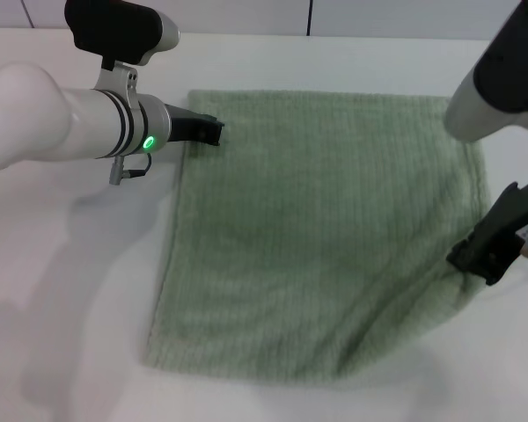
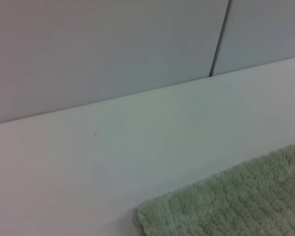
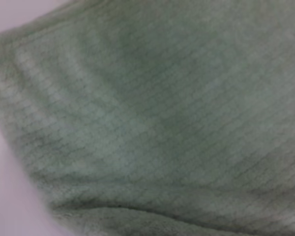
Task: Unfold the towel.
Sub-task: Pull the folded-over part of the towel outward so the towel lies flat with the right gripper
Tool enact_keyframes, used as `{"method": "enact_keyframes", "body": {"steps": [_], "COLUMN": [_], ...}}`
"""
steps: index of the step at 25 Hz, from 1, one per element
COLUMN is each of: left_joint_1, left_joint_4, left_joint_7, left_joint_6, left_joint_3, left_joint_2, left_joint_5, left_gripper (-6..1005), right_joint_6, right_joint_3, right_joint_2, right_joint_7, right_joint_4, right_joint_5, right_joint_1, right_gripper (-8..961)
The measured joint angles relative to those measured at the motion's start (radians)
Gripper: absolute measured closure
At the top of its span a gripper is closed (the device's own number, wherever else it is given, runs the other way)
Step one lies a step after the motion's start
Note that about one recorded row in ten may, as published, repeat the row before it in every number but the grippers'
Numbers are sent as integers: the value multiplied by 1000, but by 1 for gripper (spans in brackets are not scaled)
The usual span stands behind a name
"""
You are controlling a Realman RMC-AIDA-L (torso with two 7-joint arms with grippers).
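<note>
The towel (image 1: 326,237) is lying spread across the white table (image 1: 70,352), nearly flat and roughly square, with its far edge running close to the wall (image 2: 103,49) and its near edge sagging into soft ripples toward the robot.

The left gripper (image 1: 213,132) is sitting at the towel's far left corner, tip touching or just over the hem. That placement makes sense: a pinned corner gives the cloth an anchor while the other side is being drawn out. Whether its fingers are pinching the fabric or just resting there, I cannot tell. The left wrist view is only showing bare table and a towel corner, no fingers.

Over on the other side, the right gripper (image 1: 486,253) is working the right edge, low down near the front corner. The cloth is bunching and lifting slightly toward it, with creases fanning inward from that point, which suggests it is gripping the hem. I can actually see the jaws, and it is clamped on the hem. The right wrist view is filled with ribbed green fabric and one fold ridge.

Judging by the layout, the unfolding is looking almost done; only that right front corner is needing smoothing.
</note>
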Motion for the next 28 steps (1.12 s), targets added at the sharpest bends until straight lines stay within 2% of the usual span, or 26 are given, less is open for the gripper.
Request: {"method": "enact_keyframes", "body": {"steps": [28], "left_joint_1": [-5], "left_joint_4": [-5], "left_joint_7": [2], "left_joint_6": [2], "left_joint_3": [-1], "left_joint_2": [0], "left_joint_5": [2], "left_gripper": [1000], "right_joint_6": [-2], "right_joint_3": [-17], "right_joint_2": [3], "right_joint_7": [5], "right_joint_4": [-71], "right_joint_5": [2], "right_joint_1": [-18], "right_gripper": [934]}}
